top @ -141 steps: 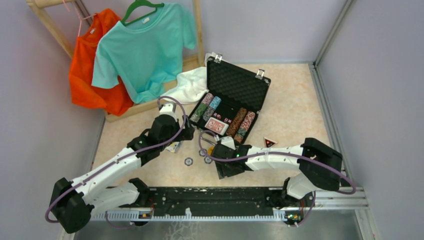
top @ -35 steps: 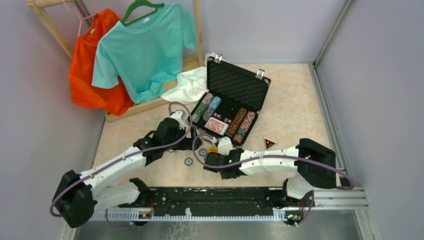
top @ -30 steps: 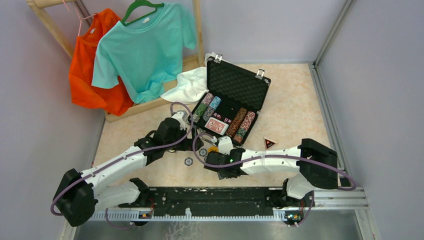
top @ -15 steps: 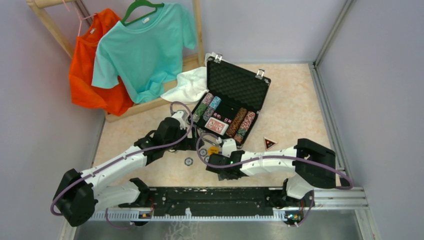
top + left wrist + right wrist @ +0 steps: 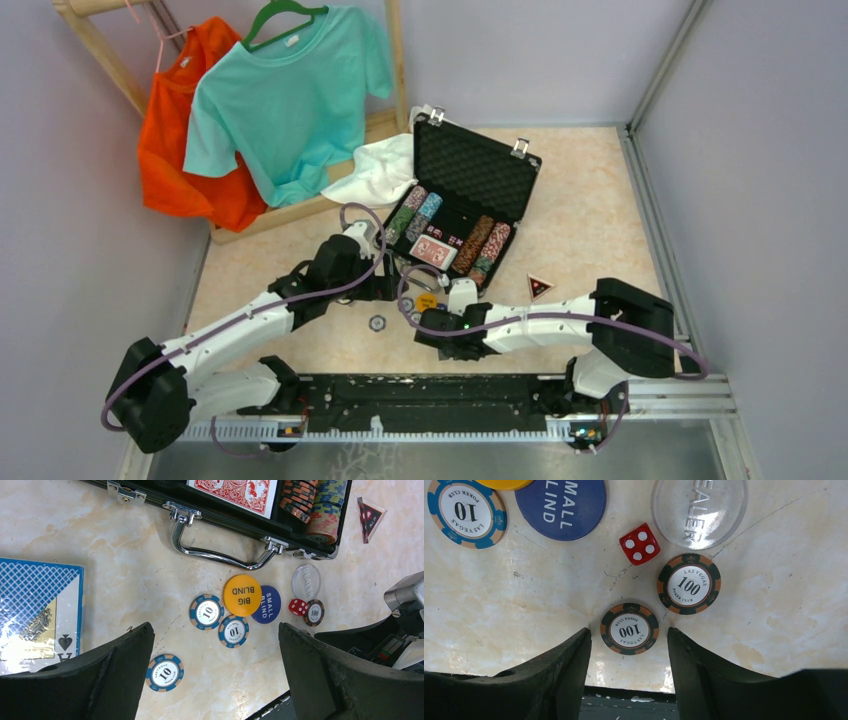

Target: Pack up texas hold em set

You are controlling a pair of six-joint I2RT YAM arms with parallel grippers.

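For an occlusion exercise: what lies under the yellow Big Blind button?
The yellow Big Blind button overlaps the blue Small Blind button, hiding its edge; anything else beneath is covered.

Pale lavender walls (image 5: 540, 50) enclose a beige marbled desk (image 5: 590, 230) under even light. At its far left corner stands a wooden rack (image 5: 397, 40) hung with an orange shirt (image 5: 175, 160) and a teal shirt (image 5: 290, 100). A white cloth (image 5: 380, 172) lies beside it. A black rail (image 5: 430, 395) runs along the near edge.

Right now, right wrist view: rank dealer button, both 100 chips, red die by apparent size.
1. Dealer button, partly cropped.
2. Upper 100 chip and lower 100 chip: alike, no ranking.
3. Red die.
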